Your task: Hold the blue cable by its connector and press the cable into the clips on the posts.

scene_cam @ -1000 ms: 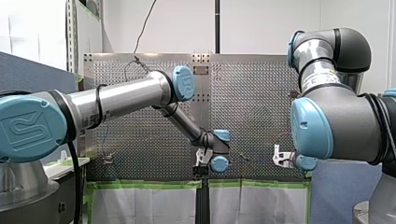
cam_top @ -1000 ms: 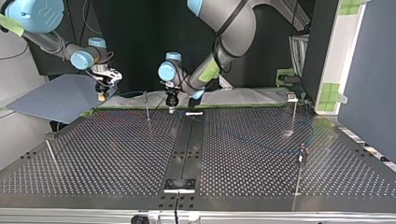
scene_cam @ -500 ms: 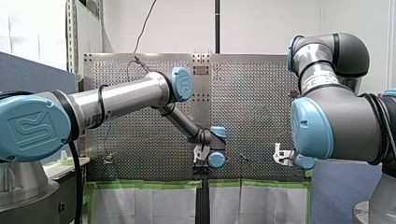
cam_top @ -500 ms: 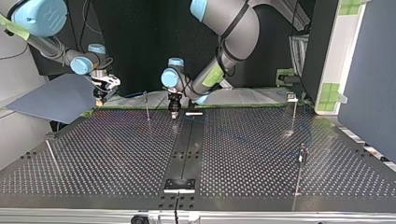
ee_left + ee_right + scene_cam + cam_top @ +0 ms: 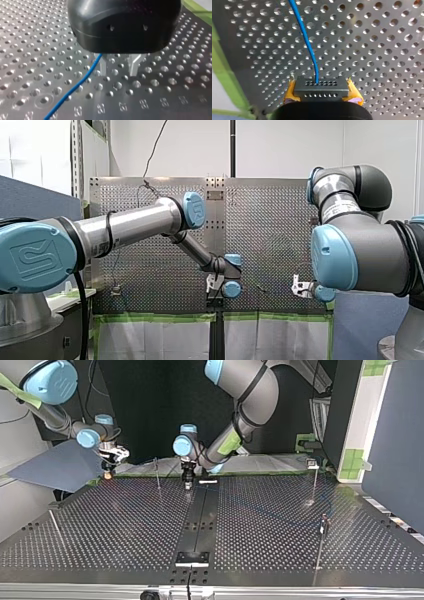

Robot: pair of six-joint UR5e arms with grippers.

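Grips blue cable (image 5: 308, 42) by black connector (image 5: 321, 91), pinched between right gripper's (image 5: 320, 83) yellow-padded fingers (image 5: 354, 96), over tabletop (image 5: 374, 50) near green tape (image 5: 222, 75). Farther along, passes left gripper (image 5: 117, 68): metal fingers (image 5: 133, 66) apart, cable just beside one, nothing held.

Blue cable (image 5: 80, 83) upper end hidden behind left tool (image 5: 117, 72) body.

Bench (image 5: 37, 50): a stamped row of two-digit numbers (image 5: 122, 106) beside the holes, too blurred to read with certainty. Blue joint cap (image 5: 37, 259), my left arm: embossed UR emblem.
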